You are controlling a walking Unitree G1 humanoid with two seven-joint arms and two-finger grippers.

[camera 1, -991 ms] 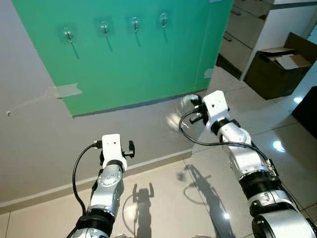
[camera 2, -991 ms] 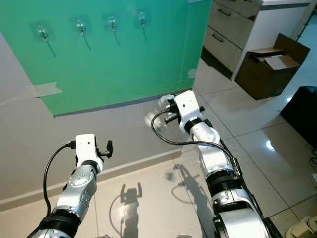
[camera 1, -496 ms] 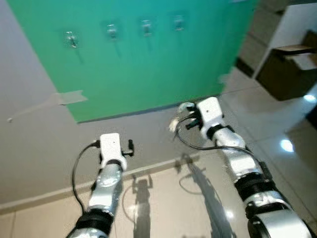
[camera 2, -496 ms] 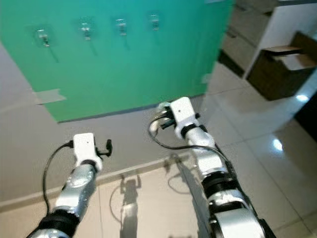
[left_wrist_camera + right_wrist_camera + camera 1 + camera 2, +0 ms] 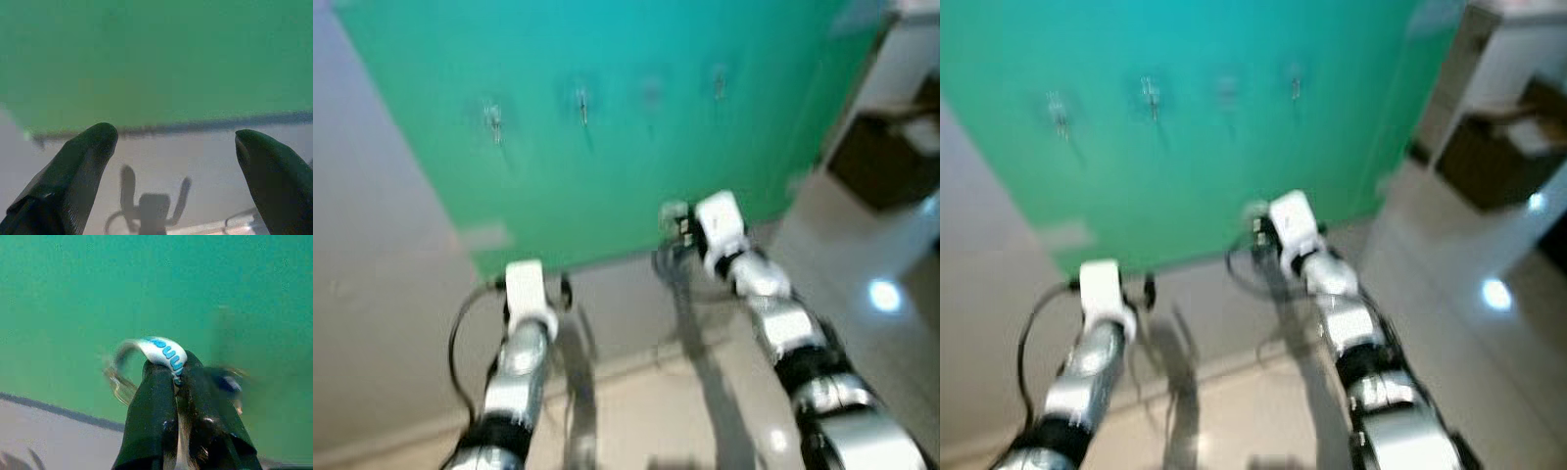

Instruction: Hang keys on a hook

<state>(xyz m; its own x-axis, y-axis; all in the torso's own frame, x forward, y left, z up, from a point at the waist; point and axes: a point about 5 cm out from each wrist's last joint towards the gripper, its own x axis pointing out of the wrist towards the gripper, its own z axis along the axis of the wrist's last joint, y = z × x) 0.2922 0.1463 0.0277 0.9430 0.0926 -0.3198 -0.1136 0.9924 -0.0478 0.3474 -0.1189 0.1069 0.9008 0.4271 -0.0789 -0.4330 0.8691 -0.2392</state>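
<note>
Several small metal hooks (image 5: 582,101) sit in a row high on a green panel (image 5: 607,166) on the wall ahead; the eye views are blurred. My right gripper (image 5: 173,377) is shut on a set of keys with a white strap (image 5: 164,351) printed in blue, held up before the panel's lower part. A blurred bunch of keys (image 5: 226,382) swings beside the black fingers (image 5: 151,416). From the head I see this gripper (image 5: 674,217) below the hooks. My left gripper (image 5: 176,147) is open and holds nothing, pointing at the panel's bottom edge.
Grey wall (image 5: 382,264) lies left of and under the green panel. A white cabinet (image 5: 1489,59) and a brown cardboard box (image 5: 1503,147) stand to the right on the glossy tiled floor (image 5: 891,284).
The whole picture has shifted and blurred, so the camera has moved closer to the wall. The right gripper with the keys now sits closer to the green panel.
</note>
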